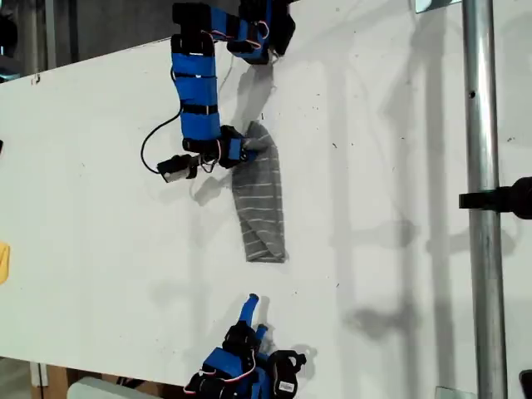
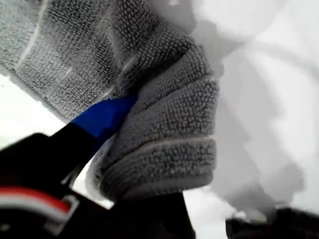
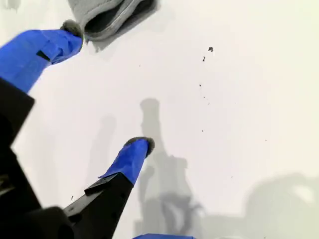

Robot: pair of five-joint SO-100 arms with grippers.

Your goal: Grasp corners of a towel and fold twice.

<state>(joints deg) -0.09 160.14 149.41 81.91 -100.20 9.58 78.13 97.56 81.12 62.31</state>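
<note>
Already the towel [image 1: 259, 204] lies as a long narrow strip on the white surface [image 1: 100, 216], running from the far middle toward the near middle of the exterior view, which I judge to mean one fold is made, or nearly so. Its near end looks doubled over with a rounded fold edge, and in my second wrist view that end shows as layered cloth with a dark gap between the layers. My first tool [image 1: 237, 150], on the arm reaching in from the far side, is clamped on the far end of the towel: in my first wrist view a blue finger [image 2: 107, 115] is buried in a thick bunch of grey fabric, so it holds more of a gathered wad than a clean corner, and I cannot tell whether one corner or two are in the grip. My second tool [image 3: 107, 89] stands wide apart and holds nothing, hovering over bare surface just short of the towel's near end; in the exterior view it sits at the near edge, pointing toward the strip. What is left, as I judge it, is the second fold, bringing one end of the strip over the other, and flattening the bunched far end.
</note>
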